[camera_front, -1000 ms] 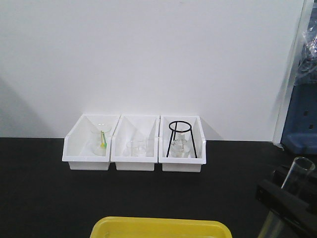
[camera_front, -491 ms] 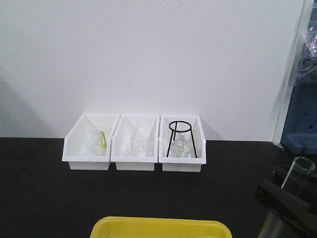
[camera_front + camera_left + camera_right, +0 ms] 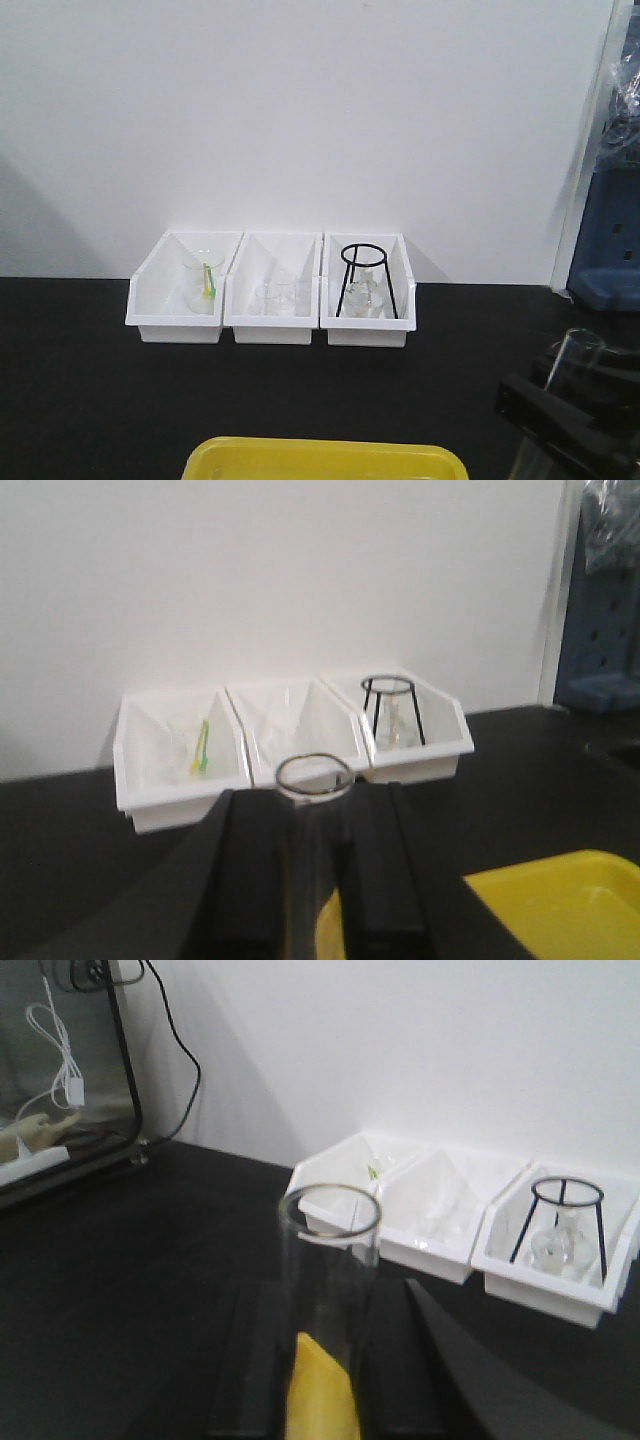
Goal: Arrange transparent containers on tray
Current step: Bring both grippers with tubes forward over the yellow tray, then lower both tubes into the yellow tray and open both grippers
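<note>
Each gripper holds a clear glass test tube upright. In the left wrist view, the tube's round rim (image 3: 314, 777) rises between the black fingers (image 3: 250, 870) of my left gripper (image 3: 315, 880), which is shut on it. The yellow tray (image 3: 560, 905) lies below and to its right. In the right wrist view, my right gripper (image 3: 325, 1360) is shut on a second tube (image 3: 330, 1260), with the tray's yellow (image 3: 318, 1395) showing between its fingers. The front view shows the tray (image 3: 325, 458) at the bottom edge and the right gripper (image 3: 565, 415) with its tube (image 3: 572, 355) to the tray's right.
Three white bins (image 3: 272, 322) stand in a row against the back wall. The left one holds a beaker with a yellow-green stick, the middle one glassware, the right one a black ring stand (image 3: 365, 280). A blue unit (image 3: 608, 250) stands at the far right.
In the front view my right gripper and its tube have shifted left and lower, toward the tray. The bins and tray have not moved.
</note>
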`<state>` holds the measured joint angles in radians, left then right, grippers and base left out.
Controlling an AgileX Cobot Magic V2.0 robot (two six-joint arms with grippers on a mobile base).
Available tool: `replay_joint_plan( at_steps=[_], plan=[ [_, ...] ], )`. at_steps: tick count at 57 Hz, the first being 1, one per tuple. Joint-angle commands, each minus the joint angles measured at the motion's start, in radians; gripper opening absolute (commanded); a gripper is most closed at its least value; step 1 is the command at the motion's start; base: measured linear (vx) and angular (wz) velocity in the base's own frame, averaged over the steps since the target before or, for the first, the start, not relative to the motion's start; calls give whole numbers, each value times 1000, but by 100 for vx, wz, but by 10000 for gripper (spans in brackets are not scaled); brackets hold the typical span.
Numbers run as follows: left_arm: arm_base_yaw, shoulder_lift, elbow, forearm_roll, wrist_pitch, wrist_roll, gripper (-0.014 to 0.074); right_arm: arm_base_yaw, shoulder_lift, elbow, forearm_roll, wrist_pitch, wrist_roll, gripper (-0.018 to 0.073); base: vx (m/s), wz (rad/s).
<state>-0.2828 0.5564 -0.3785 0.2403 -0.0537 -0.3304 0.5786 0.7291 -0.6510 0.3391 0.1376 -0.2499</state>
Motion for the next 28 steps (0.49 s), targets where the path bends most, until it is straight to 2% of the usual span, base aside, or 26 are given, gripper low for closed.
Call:
replay_joint_plan(
  at_steps=[1, 10, 20, 28],
  plan=[
    [-6, 87, -35, -6, -97, -51, 184, -38, 71, -31, 14, -86, 13, 138, 0, 0],
    [-30, 248, -88, -4, -123, -88, 192, -102, 238, -56, 88, -83, 59, 141, 0, 0],
    [-147, 480, -251, -6, -93, -88, 195, -102, 411, -114, 70, -81, 33, 146, 0, 0],
    [-235, 710, -401, -6, 27, -89, 202, -102, 551, -165, 75, -66, 34, 149, 0, 0]
  ],
)
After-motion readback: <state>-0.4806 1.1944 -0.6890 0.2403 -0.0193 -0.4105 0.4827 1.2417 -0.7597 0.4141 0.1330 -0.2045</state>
